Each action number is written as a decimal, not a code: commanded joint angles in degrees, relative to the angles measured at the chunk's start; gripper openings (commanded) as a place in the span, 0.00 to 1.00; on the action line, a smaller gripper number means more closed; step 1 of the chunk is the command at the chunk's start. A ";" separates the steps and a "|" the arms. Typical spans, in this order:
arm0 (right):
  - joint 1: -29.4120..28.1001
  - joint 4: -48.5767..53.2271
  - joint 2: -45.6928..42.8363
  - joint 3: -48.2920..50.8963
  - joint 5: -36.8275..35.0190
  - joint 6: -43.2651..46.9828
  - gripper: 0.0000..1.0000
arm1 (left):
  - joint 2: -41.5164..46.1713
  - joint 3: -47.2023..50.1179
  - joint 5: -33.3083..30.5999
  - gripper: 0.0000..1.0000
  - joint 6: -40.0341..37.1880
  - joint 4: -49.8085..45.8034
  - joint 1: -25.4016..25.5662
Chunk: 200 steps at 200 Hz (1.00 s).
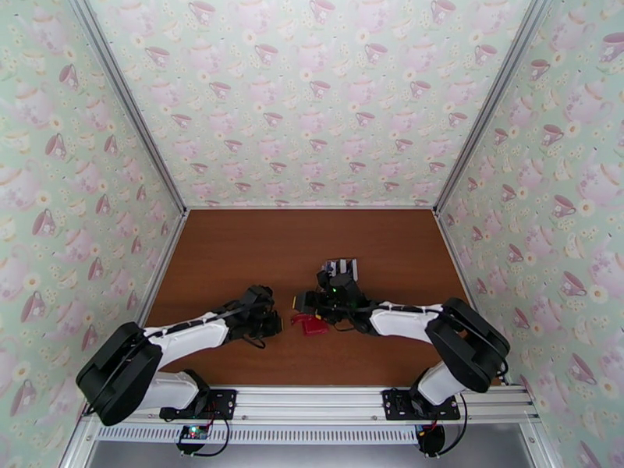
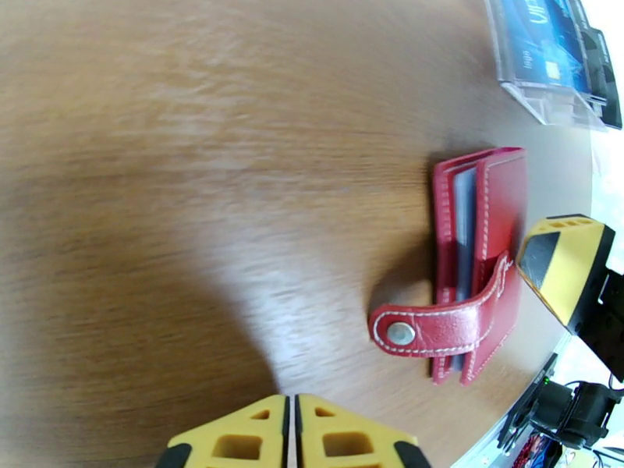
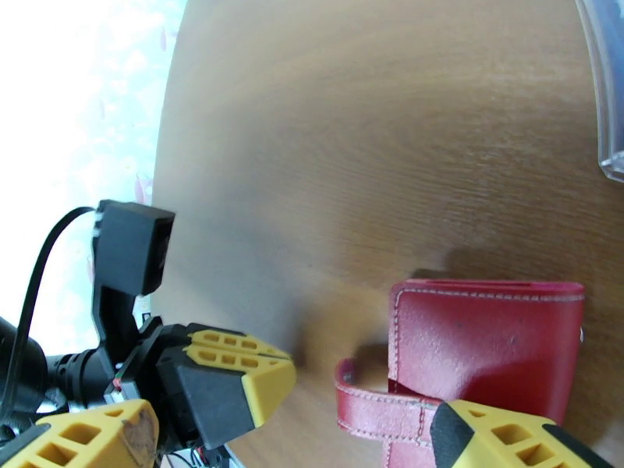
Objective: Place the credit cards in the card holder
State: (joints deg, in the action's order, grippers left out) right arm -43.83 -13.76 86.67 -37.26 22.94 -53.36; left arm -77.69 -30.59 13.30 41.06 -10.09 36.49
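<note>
1. Two grippers meet near the middle of the brown wood-grain table (image 1: pixel 234 251). Bare board lies open on the left, toward the back wall and along the near edge.
2. The card holder (image 2: pixel 499 228) is red, with pale stitching and a leathery grain. It sits between the grippers, folded nearly closed, and grey-blue pocket edges show between its covers.
3. Its strap (image 2: pixel 444 329) curls loose toward the left arm, and the round metal snap (image 2: pixel 402 333) at its end is fastened to nothing.
4. The left gripper (image 2: pixel 292 403) hangs just short of that strap, its ribbed yellow fingers pressed together with nothing between them.
5. The right gripper (image 3: pixel 292 430) has its jaws spread wide. One yellow, black-tipped finger (image 2: pixel 565 263) stands just beside the holder's far cover; whether it touches cannot be judged.
6. The credit cards (image 2: pixel 546 40), a glossy blue one in front and dark ones behind, stand in a clear plastic rack (image 2: pixel 538 99). The rack is near the holder on the back-wall side, but apart from it.
7. Teacup-patterned walls (image 1: pixel 312 95) close three sides, well away from both grippers.
</note>
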 commanded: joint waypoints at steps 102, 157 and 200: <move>7.14 16.03 -6.69 3.57 -6.76 11.08 0.78 | -9.57 -13.73 7.94 0.12 -2.93 4.97 5.33; 7.26 10.20 -1.83 5.05 -3.25 10.90 0.70 | -11.60 -12.99 6.41 0.12 -2.19 5.88 7.18; 7.24 6.14 1.77 4.92 -0.13 11.70 0.67 | -12.36 -11.28 3.23 0.12 -4.22 4.47 7.08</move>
State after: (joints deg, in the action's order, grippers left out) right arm -36.69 -3.66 86.46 -32.88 19.84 -42.92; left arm -88.99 -43.31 18.74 38.48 -5.32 43.59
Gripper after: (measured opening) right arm 0.674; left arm 0.123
